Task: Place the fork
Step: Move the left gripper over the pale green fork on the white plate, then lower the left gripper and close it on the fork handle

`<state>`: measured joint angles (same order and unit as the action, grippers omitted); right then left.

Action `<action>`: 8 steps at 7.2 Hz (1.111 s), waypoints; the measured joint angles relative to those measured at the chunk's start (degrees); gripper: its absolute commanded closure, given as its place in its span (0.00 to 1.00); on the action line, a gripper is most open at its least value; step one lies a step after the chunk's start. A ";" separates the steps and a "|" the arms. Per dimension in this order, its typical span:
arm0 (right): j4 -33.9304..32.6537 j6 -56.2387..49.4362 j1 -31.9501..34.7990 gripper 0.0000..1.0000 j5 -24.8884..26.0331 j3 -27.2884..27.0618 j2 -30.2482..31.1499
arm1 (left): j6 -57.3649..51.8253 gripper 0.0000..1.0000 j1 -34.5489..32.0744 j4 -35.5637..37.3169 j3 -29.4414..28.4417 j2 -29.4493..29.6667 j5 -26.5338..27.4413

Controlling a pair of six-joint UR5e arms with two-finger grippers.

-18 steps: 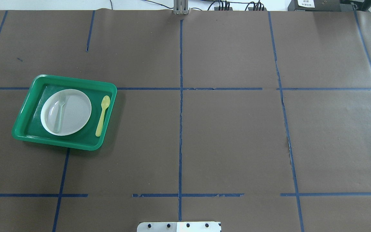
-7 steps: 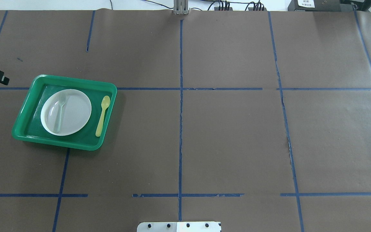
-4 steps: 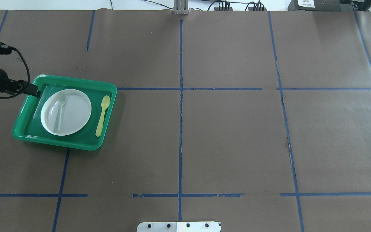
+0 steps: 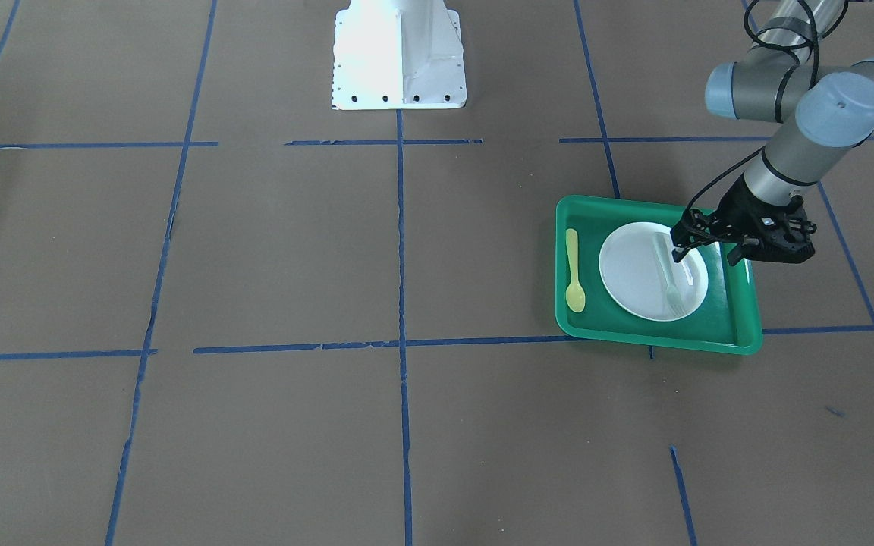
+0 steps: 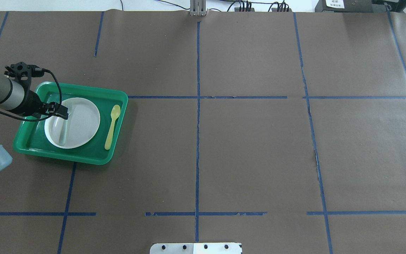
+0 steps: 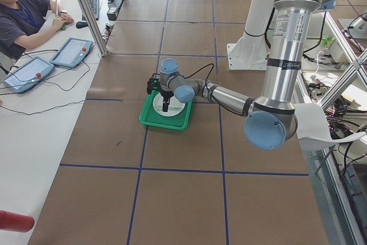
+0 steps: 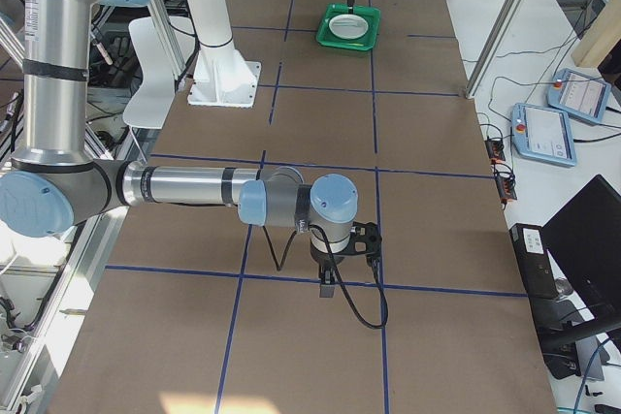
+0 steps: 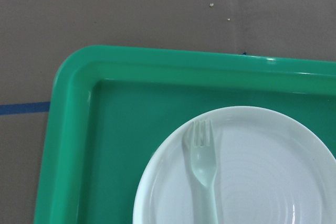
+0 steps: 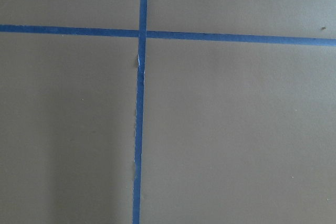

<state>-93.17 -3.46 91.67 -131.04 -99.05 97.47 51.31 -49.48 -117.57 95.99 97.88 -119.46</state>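
The pale fork lies flat on the white plate inside the green tray, tines toward the far side. It also shows in the front view and in the left wrist view. My left gripper hangs a little above the plate over the fork, its fingers apart and holding nothing; the front view shows it too. My right gripper shows only in the right side view, low over bare table, and I cannot tell whether it is open or shut.
A yellow spoon lies in the tray to the right of the plate. The tray stands at the table's left side on brown paper marked with blue tape lines. The robot's white base stands at the near middle edge.
My left arm has come in from the left edge and moved right, from outside the tray to above the plate and fork. Fork, plate and spoon have not moved.
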 measured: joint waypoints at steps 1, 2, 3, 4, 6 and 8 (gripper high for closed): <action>0.00 0.00 0.00 0.00 0.00 0.00 0.00 | 0.68 0.15 0.98 0.03 -0.32 0.17 0.07; 0.00 -0.03 0.00 0.00 0.00 0.00 0.00 | 0.94 0.19 1.69 0.05 -0.66 0.19 0.08; 0.00 -0.05 0.00 0.00 0.00 0.00 0.00 | 1.03 0.30 2.32 0.03 -1.10 0.20 0.05; 0.00 -0.05 0.00 0.00 0.00 0.00 0.00 | 1.06 0.32 2.68 0.02 -1.38 0.20 0.03; 0.00 -0.06 0.00 0.00 0.00 0.00 0.00 | 1.15 0.32 2.92 0.05 -1.82 0.20 0.02; 0.00 -0.06 0.00 0.00 0.00 0.00 0.00 | 1.16 0.32 3.04 0.06 -2.61 0.20 0.02</action>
<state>-93.17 -3.52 91.67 -131.04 -99.05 97.47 52.47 -46.44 -117.51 93.38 98.09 -119.44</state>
